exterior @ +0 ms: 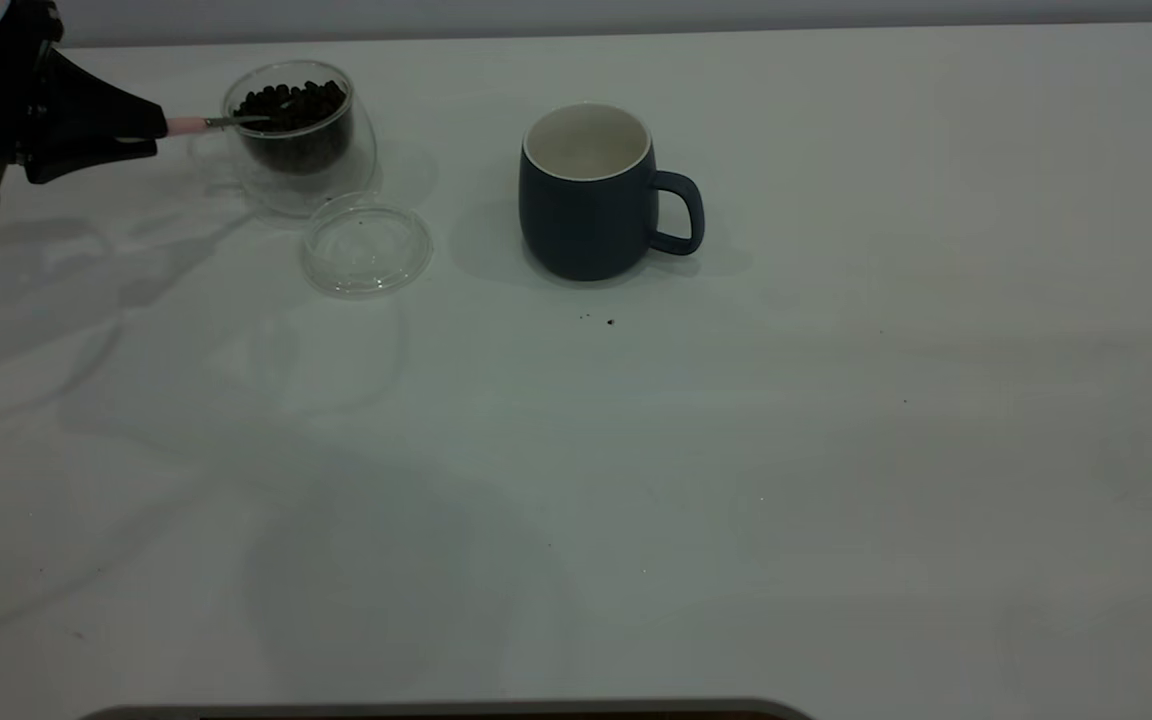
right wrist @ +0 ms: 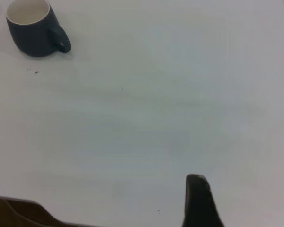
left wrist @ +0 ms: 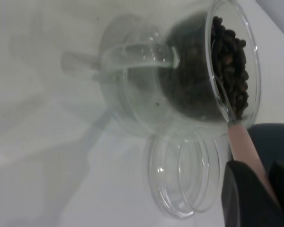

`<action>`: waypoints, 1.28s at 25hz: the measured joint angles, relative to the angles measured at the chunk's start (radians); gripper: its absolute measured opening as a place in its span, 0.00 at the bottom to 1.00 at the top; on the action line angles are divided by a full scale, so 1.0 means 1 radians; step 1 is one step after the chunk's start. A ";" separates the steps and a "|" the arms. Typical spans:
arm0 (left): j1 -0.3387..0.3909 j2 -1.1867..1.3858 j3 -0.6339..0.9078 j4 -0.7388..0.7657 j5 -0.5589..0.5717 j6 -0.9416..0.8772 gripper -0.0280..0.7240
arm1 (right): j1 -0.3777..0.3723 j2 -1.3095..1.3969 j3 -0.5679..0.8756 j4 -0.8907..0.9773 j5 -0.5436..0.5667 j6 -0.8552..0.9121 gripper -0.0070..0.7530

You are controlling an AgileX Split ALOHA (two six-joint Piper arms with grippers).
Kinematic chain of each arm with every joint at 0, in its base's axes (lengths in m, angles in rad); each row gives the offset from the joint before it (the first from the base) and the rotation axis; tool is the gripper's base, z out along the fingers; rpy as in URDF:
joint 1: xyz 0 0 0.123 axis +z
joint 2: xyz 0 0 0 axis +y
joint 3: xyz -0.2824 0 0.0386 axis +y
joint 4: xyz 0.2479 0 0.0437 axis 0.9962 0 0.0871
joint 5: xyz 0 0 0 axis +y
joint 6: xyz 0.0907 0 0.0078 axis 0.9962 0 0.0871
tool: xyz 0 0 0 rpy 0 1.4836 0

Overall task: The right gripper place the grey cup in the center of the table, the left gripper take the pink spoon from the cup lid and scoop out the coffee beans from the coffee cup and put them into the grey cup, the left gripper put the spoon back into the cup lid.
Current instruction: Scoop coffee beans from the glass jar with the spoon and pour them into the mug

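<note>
My left gripper [exterior: 158,128] is at the table's far left and is shut on the pink spoon [exterior: 198,124] by its handle. The spoon's metal bowl lies in the coffee beans [exterior: 296,105] inside the clear glass coffee cup [exterior: 336,180]. In the left wrist view the spoon [left wrist: 241,142] runs from my left gripper [left wrist: 260,189] into the beans [left wrist: 229,61]. The clear cup lid [exterior: 366,245] lies flat in front of the glass cup, with nothing on it. The grey cup [exterior: 586,200] stands upright and empty at the table's middle back, handle to the right. Of my right gripper only one finger [right wrist: 198,201] shows, far from the grey cup [right wrist: 33,28].
A few dark crumbs [exterior: 608,321] lie on the white table [exterior: 836,450] just in front of the grey cup. The table's near edge shows in the right wrist view [right wrist: 23,210]. The right arm is out of the exterior view.
</note>
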 joint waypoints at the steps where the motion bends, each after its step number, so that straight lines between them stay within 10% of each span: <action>1: 0.000 0.000 0.000 0.013 0.001 -0.018 0.21 | 0.000 0.000 0.000 0.000 0.000 0.000 0.67; 32: 0.128 0.000 0.000 0.113 0.237 -0.118 0.21 | 0.000 0.000 0.000 0.000 0.000 0.000 0.67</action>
